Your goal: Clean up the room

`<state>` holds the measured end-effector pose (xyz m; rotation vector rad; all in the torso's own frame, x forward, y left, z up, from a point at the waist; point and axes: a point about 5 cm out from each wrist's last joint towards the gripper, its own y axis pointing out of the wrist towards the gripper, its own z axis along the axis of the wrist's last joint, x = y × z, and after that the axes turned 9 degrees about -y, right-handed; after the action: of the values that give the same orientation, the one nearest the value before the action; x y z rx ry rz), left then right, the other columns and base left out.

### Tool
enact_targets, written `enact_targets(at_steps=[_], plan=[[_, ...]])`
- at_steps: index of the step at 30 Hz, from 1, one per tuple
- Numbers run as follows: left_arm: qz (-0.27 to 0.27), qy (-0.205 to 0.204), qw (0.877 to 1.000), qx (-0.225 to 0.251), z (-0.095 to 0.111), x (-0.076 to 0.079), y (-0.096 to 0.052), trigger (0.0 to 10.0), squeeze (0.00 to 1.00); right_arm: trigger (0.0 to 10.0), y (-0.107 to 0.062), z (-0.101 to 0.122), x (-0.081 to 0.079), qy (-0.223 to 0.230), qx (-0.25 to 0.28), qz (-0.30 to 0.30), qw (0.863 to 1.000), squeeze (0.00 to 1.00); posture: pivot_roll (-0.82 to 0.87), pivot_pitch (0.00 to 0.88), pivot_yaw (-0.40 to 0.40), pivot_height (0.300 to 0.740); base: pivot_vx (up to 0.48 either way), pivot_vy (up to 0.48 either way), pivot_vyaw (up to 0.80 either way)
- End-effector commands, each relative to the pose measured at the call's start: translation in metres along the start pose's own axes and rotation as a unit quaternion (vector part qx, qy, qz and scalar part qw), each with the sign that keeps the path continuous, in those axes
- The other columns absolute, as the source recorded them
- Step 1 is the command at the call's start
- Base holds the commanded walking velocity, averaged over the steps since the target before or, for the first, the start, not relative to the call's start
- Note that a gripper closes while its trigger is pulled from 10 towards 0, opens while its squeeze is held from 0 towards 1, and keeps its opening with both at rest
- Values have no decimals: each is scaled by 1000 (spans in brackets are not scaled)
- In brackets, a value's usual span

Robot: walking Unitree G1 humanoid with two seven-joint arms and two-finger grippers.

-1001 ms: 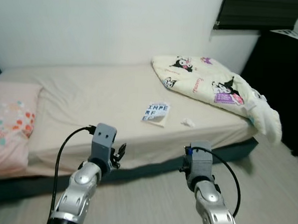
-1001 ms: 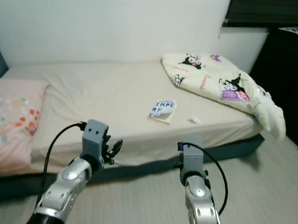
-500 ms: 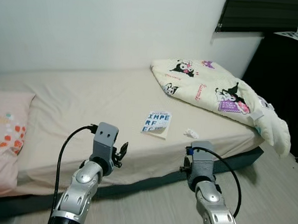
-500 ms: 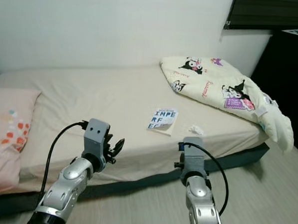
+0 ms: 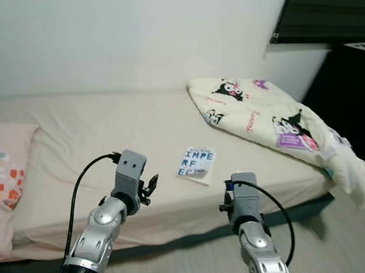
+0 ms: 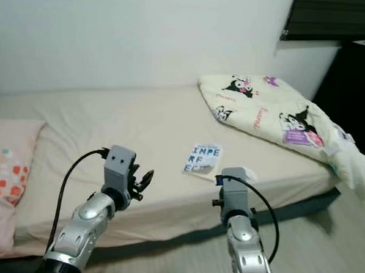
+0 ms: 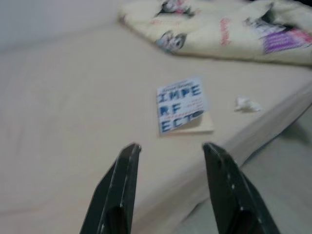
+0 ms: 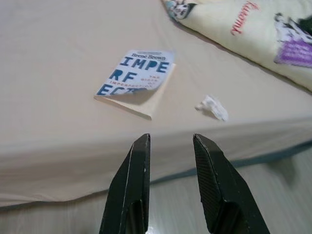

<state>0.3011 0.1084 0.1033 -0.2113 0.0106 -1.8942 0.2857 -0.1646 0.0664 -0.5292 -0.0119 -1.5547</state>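
Where the bed [image 5: 109, 132] spreads, one book [image 5: 196, 163], one tissue [image 8: 212, 107].

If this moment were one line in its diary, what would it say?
stage: nearing bed | book, crumpled tissue on sheet | left claw open | right claw open

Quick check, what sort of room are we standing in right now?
A bedroom, most likely: a low bed with a beige sheet, a pink patterned pillow at one end, a cartoon-print comforter folded at the other. A paperback book lies near the edge.

bedroom, bed [image 5: 109, 126] (cartoon-print quilt [image 5: 263, 113])
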Motion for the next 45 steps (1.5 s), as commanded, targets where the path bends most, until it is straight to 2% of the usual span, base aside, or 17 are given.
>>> enact_targets(at_steps=[1,18,33,37,41,45], plan=[[8,-1,1000,-3,-1,-5,-2,10000,0,10000,1,4,-6,1,6,10,1000,0,-3,2,-33,740,352,0,800],[16,-2,1000,-1,0,-7,-2,10000,0,10000,1,7,-12,10,14,35,999,0,0,3,-38,740,334,0,85],[41,-5,999,10,3,-12,0,10000,0,10000,3,9,-10,13,20,35,999,0,-2,0,-37,740,0,0,0],[42,-5,999,10,3,-11,0,10000,0,10000,3,10,-10,-1,22,35,999,0,-2,0,-37,740,0,-194,0],[42,-6,999,9,3,-10,0,10000,0,10000,3,10,-11,-15,23,40,999,0,-7,0,-38,740,0,-311,800],[42,-5,999,9,2,-10,0,10000,0,10000,2,9,-10,3,21,35,999,0,-6,0,-39,740,0,-313,400]])
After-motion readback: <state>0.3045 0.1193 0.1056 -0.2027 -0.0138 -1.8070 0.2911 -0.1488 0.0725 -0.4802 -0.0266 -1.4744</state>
